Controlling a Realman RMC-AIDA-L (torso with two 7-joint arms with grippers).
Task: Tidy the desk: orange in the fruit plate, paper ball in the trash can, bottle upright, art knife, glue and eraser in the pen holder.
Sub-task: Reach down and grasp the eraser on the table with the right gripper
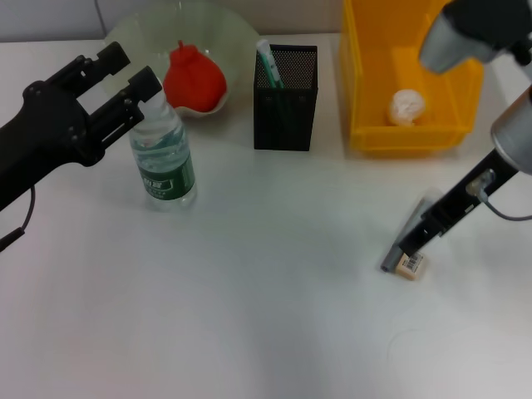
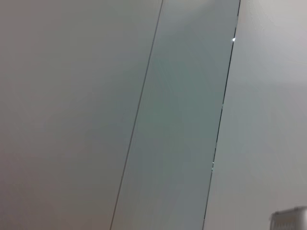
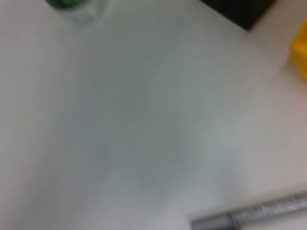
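- Our left gripper (image 1: 125, 76) is up by the cap of the bottle (image 1: 163, 156), its two black fingers spread apart, the bottle's top not between them — open, not clamped on it.
- The bottle stands upright on the white desk (image 1: 249, 316), just in front of the fruit plate (image 1: 133, 33).
- The orange (image 1: 194, 79) — red-orange in colour — already sits in the fruit plate.
- The black mesh pen holder (image 1: 285, 100) stands between the plate and the yellow trash can (image 1: 366, 100); a green-and-white glue stick (image 1: 268, 62) pokes out of it.
- The paper ball (image 1: 407, 106) lies inside the trash can.
- Our right gripper (image 1: 413, 245) is down at the desk on the right, its tip right at the eraser (image 1: 412, 265) and over the grey art knife (image 1: 401, 241); we cannot tell whether its fingers are open or closed.
- The eraser lies touching the near end of the art knife, both well apart from the pen holder.
- In the right wrist view we see the art knife (image 3: 254, 215) lying flat on the desk, with the bottle's base far off.
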